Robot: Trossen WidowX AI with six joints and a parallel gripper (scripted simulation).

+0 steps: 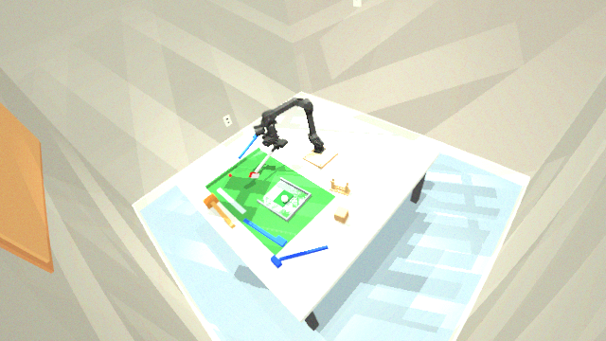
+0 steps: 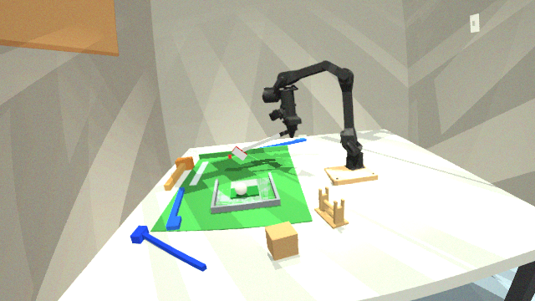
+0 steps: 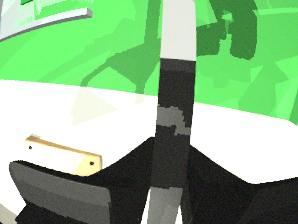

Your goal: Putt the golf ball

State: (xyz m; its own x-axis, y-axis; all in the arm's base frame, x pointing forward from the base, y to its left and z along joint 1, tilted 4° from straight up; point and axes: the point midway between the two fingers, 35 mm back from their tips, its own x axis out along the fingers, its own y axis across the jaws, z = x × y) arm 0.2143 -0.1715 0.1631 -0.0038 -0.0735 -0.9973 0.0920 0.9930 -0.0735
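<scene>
- The claw is clenched on the grip of the putter, hanging over the far edge of the mat.
- The putter slants down and away from the claw, its red-edged head raised above the mat beside a small red marker.
- From the wrist, the dark grip runs straight out between the fingers and turns into a pale shaft over the green.
- The ball sits on the raised green, inside the grey frame at mid-mat.
- Around the mat on the table: a blue hammer at the near corner, a blue bar along the near left edge, an orange mallet farther along that side.
- A wooden cube and a small wooden rack stand right of the mat, well apart from the arm's base.
</scene>
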